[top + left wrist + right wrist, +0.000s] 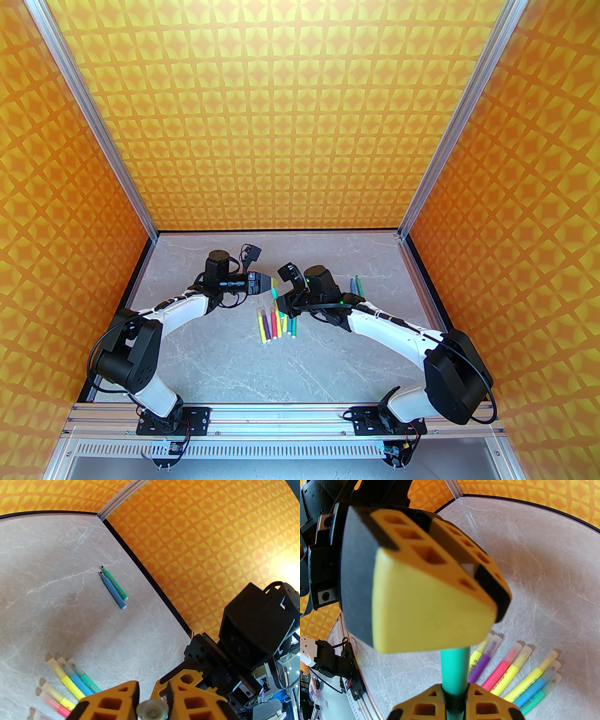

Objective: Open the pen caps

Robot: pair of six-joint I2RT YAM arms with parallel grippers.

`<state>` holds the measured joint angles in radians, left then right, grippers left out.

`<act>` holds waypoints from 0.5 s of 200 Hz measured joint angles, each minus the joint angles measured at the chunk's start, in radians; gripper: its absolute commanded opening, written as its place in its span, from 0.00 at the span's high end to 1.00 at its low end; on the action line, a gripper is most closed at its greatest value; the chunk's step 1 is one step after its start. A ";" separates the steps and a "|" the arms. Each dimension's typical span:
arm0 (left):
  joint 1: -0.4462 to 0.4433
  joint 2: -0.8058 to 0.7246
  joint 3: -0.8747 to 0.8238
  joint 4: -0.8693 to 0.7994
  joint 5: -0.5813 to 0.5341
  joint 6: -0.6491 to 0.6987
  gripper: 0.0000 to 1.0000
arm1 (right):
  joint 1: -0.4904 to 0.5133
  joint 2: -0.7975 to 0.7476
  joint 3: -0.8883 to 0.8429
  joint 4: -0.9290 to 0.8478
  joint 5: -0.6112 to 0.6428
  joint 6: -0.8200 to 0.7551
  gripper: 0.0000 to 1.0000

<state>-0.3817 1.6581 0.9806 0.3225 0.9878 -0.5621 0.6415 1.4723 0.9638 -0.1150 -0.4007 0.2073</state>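
A teal pen (454, 665) stands upright between the arms, its barrel held by my shut right gripper (454, 692). My left gripper (152, 702) is closed over the pen's top end, and the clear pen cap (152, 710) shows end-on between its yellow fingers (421, 601). From above, the left gripper (275, 286) meets the right gripper (282, 305) just above a row of several capped pens (276, 323). Those pens (511, 667) lie side by side with clear caps on.
Two uncapped pens, one blue (113, 590) and one green (116, 585), lie together on the marble table (234, 365) near the right wall (492, 234). The right arm's wrist (255, 630) is close in front of my left gripper.
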 measured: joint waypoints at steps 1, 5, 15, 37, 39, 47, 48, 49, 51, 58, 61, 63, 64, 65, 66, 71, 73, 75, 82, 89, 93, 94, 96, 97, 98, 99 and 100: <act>0.000 0.000 0.000 0.000 0.000 0.000 0.77 | 0.000 0.000 0.000 0.000 0.000 0.000 1.00; 0.000 0.000 0.001 0.000 0.001 0.000 0.78 | 0.000 0.000 0.000 0.000 0.000 0.000 1.00; 0.000 0.000 0.003 0.001 0.003 0.000 0.81 | 0.000 0.000 0.000 0.001 0.000 0.000 1.00; 0.000 0.000 0.004 0.001 0.003 0.000 0.85 | 0.000 0.000 0.000 0.002 0.000 0.000 0.97; 0.000 0.000 0.004 0.001 0.003 0.000 0.85 | 0.000 0.000 0.000 0.002 0.000 0.000 0.96; 0.000 0.000 0.005 0.001 0.003 0.000 0.87 | 0.000 0.000 0.000 0.004 0.000 0.000 0.89; 0.000 0.000 0.006 0.001 0.003 0.000 0.87 | 0.000 0.000 0.000 0.004 0.000 0.000 0.88; 0.000 0.000 0.006 0.001 0.003 0.000 0.87 | 0.000 0.000 0.000 0.004 0.000 0.000 0.87; 0.000 0.000 0.006 0.001 0.003 0.000 0.88 | 0.000 0.000 0.000 0.005 0.000 0.000 0.85; 0.000 0.000 0.008 0.002 0.003 -0.002 0.90 | 0.000 0.000 0.000 0.007 0.000 0.000 0.80; 0.000 0.001 0.008 0.002 0.003 -0.003 0.90 | 0.000 0.000 0.000 0.007 0.000 0.002 0.77; 0.000 0.001 0.009 0.002 0.003 -0.003 0.90 | 0.000 0.000 0.000 0.008 0.000 -0.005 0.76; 0.000 0.001 0.009 0.002 0.003 -0.003 0.91 | 0.000 0.000 0.000 0.009 0.001 -0.005 0.76; 0.000 0.001 0.009 0.002 0.003 -0.003 0.91 | 0.000 0.000 0.000 0.009 0.000 -0.003 0.75; 0.000 0.002 0.009 0.003 0.003 -0.003 0.91 | 0.000 0.000 0.000 0.009 0.001 -0.001 0.75; 0.000 0.002 0.011 0.004 0.005 -0.007 0.92 | 0.000 0.000 0.000 0.011 0.000 -0.006 0.72; 0.000 0.003 0.011 0.005 0.006 -0.007 0.92 | 0.000 0.000 0.000 0.011 0.001 -0.003 0.71; 0.000 0.003 0.012 0.005 0.007 -0.007 0.92 | 0.000 0.000 0.000 0.011 0.001 -0.002 0.70; 0.000 0.004 0.015 0.006 0.010 -0.011 0.93 | 0.000 0.001 0.000 0.012 0.001 -0.002 0.67; -0.001 0.004 0.018 0.007 0.011 -0.013 0.93 | 0.000 0.002 0.000 0.014 0.000 -0.004 0.65; -0.001 0.004 0.020 0.009 0.011 -0.014 0.93 | 0.000 0.002 0.000 0.016 0.001 -0.007 0.65; -0.001 0.004 0.020 0.009 0.012 -0.015 0.93 | 0.000 0.003 0.000 0.016 0.000 -0.006 0.65; -0.001 0.004 0.021 0.010 0.012 -0.016 0.93 | 0.000 0.003 0.000 0.016 0.000 -0.007 0.65; -0.001 0.004 0.022 0.011 0.013 -0.017 0.94 | 0.000 0.003 0.000 0.016 0.000 -0.007 0.65; -0.001 0.004 0.022 0.011 0.013 -0.017 0.94 | 0.000 0.003 0.000 0.017 0.000 -0.007 0.65; -0.001 0.004 0.022 0.011 0.013 -0.018 0.94 | 0.000 0.003 0.000 0.018 0.000 -0.007 0.65; -0.001 0.004 0.023 0.012 0.013 -0.018 0.94 | 0.000 0.003 0.000 0.018 0.000 -0.007 0.65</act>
<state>-0.3828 1.6623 1.0031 0.3344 1.0012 -0.5800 0.6415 1.4757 0.9638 -0.0971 -0.4007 0.2001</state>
